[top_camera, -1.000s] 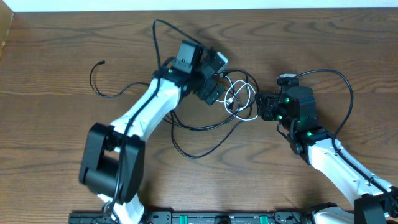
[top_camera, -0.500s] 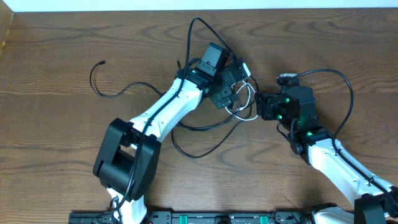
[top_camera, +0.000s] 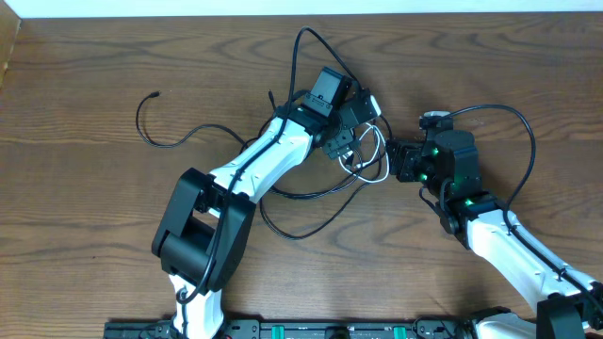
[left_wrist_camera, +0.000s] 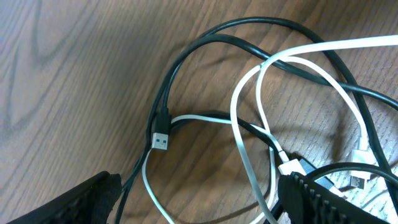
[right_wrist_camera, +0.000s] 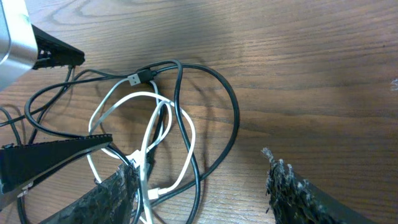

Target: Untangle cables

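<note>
Hovering over the tangle (top_camera: 367, 155) at ctr-right of the table (top_camera: 94, 207), the left gripper (left_wrist_camera: 199, 183) has its jaws wide apart w/ nothing clamped. In its wrist view the two fingers (left_wrist_camera: 93, 199) sit at the bottom corners, and cable loops lie on the wood btwn them. The right gripper (right_wrist_camera: 196, 163) faces the same knot from the other side, jaws also apart, holding nothing. A white plug end lies on the wood just beside its pic-left finger (right_wrist_camera: 118, 193), w/ loops running past it. The grippers are near each other, tangle btwn them.

Cables: one white cable (left_wrist_camera: 238, 130) loops through several black cables (left_wrist_camera: 267, 22), crossing over & under them. A black USB plug (left_wrist_camera: 160, 138) lies flat on the table at the knot's edge, metal end bare. From overhead, black loops trail out of the knot toward the near side, passing under the left arm (top_camera: 259, 158). One long black cable (top_camera: 170, 147) runs out to the far left, curving like a hook and ending in a small plug (top_camera: 155, 94). Its other end goes out of sight under the left arm.
</note>
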`<act>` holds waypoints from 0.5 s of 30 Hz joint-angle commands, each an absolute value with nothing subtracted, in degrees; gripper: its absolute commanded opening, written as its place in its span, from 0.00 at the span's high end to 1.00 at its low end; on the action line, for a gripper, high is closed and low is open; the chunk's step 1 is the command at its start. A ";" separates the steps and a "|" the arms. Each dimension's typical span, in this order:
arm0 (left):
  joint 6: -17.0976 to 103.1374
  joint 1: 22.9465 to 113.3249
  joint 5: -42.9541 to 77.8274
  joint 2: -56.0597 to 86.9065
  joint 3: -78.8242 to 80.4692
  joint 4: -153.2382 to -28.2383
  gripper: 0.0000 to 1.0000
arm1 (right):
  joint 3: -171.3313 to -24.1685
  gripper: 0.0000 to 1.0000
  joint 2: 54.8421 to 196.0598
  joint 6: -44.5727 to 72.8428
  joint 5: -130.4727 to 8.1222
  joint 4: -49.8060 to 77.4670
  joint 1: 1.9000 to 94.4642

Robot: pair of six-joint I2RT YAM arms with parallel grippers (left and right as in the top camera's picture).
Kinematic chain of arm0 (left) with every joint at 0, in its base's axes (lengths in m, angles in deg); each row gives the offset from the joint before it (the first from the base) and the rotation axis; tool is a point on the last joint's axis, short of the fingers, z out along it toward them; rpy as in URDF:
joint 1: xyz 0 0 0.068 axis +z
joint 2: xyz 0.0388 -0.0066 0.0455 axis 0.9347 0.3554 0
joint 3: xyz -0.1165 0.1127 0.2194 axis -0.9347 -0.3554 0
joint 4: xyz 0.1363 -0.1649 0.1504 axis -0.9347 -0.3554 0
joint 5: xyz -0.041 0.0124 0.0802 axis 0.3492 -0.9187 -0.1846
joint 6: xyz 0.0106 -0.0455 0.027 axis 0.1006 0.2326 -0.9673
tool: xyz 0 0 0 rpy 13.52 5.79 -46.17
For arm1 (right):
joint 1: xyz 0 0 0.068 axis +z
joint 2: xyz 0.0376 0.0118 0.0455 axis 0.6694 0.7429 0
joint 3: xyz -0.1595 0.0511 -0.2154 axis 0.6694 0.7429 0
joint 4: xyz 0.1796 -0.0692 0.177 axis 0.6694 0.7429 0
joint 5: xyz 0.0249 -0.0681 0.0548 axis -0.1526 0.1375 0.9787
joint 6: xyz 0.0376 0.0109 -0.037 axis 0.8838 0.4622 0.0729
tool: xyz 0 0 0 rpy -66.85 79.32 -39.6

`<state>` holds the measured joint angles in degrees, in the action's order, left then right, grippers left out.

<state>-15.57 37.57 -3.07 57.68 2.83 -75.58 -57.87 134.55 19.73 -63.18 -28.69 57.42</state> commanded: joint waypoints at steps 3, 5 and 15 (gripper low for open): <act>-15.72 37.50 -3.81 58.60 4.32 -75.58 0.15 | -57.61 0.35 134.64 19.66 -63.24 -28.80 57.48; -15.72 37.50 -3.81 58.78 4.32 -75.62 0.15 | -57.61 0.36 134.64 19.66 -63.24 -28.80 57.48; -15.72 37.66 -3.79 58.78 4.21 -75.73 0.92 | -57.61 0.35 134.64 19.66 -63.24 -28.80 57.48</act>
<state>-15.63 37.57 -3.26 57.79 2.83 -75.65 -57.87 134.55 19.73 -63.18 -28.67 57.42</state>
